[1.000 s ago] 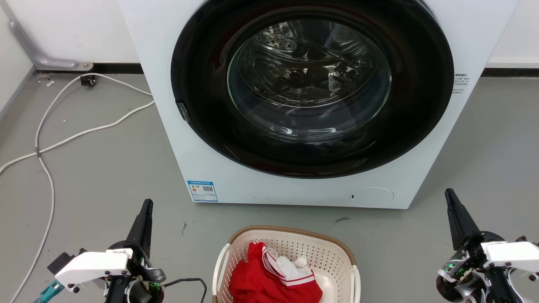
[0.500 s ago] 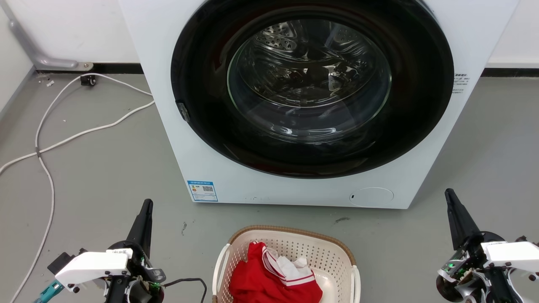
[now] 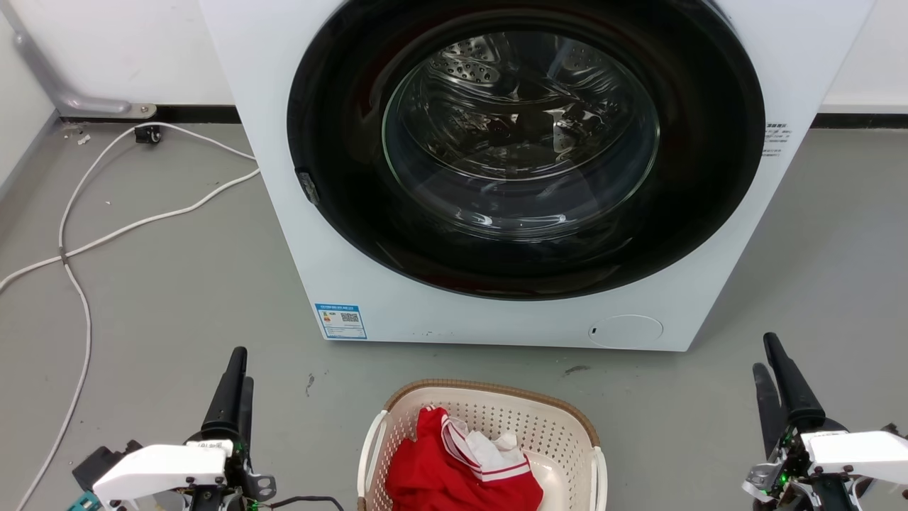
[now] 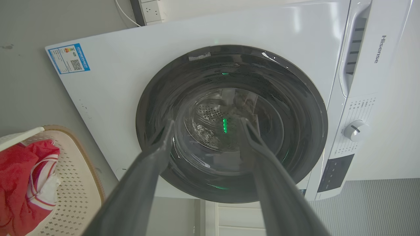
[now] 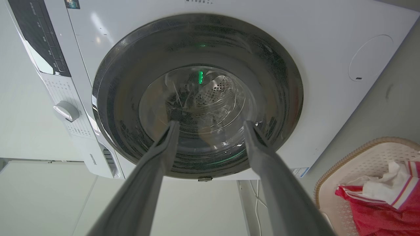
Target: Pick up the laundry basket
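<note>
The laundry basket (image 3: 489,389) stands on the grey floor in front of the washer, cream and perforated, with a brown rim and white side handles. A red garment with white stripes (image 3: 461,472) lies inside it. My left gripper (image 3: 242,366) hovers to the basket's left, open and empty, fingers pointing at the washer. To the basket's right my right gripper (image 3: 764,353) is also open and empty. The left wrist view has the basket (image 4: 77,183) at lower left, off to the side of the open left gripper (image 4: 206,120). The right wrist view has the basket (image 5: 361,157) at lower right of the open right gripper (image 5: 210,122).
A white front-loading washer (image 3: 333,241) with a dark round glass door (image 3: 521,135) stands close behind the basket. White cables (image 3: 78,248) trail across the floor at the left. Bare floor lies on both sides of the basket.
Both grippers sit slightly lower in the head view and have opened, so two separate fingers now show on each. The basket has not moved.
</note>
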{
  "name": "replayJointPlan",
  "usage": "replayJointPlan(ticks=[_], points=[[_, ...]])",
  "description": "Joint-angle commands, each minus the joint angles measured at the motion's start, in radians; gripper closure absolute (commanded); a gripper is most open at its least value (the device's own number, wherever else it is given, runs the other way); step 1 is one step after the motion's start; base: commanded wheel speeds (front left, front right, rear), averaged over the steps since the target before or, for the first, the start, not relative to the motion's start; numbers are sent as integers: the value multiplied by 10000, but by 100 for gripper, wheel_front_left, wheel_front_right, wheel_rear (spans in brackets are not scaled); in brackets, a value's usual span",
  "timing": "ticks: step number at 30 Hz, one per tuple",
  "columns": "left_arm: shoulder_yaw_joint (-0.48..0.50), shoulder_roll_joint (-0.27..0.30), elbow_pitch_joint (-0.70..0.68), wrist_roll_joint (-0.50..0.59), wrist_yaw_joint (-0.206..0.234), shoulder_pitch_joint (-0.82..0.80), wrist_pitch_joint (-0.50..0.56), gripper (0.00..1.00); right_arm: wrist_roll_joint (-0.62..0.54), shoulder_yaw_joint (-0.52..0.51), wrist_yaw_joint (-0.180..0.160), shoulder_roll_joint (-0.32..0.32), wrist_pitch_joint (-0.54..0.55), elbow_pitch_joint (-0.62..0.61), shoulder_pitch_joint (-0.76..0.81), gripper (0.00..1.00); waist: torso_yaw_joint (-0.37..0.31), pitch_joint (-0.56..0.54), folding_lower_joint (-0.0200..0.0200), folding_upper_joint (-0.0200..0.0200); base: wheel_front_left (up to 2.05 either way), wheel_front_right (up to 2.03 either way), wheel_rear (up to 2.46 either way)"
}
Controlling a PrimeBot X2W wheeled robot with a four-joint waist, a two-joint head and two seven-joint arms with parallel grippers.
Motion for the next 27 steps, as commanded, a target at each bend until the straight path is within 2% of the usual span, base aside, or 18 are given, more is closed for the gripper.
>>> replayJointPlan(ticks=[1, 3, 4, 13, 14, 27], points=[[57, 20, -331, 510, 59, -148, -135, 0, -488, -66, 0, -24, -127, -311, -85, 0, -2, 7, 0, 0, 0, 0, 0], [42, 21, -476, 935, 149, -135, -228, 0, -882, -81, 0, -24, -219, -415, -63, 0, -3, 13, 0, 0, 0, 0, 0], [-36, 22, -692, 1623, 323, -99, -359, 0, -1567, -76, 0, -25, -355, -588, -19, 0, -2, 25, 0, 0, 0, 0, 0], [-440, 25, -1173, 3728, 912, 29, -739, 0, -3979, 140, 0, -28, -733, -1191, 182, 0, -4, 61, 0, 0, 0, 0, 0], [-440, 25, -1173, 3728, 912, 29, -739, 0, -3979, 140, 0, -28, -733, -1191, 182, 0, -4, 61, 0, 0, 0, 0, 0], [-838, 28, -1580, 6055, 1516, 183, -1220, 0, -7250, 324, 0, -32, -1218, -1781, 456, 0, -4, 96, 0, 0, 0, 0, 0]])
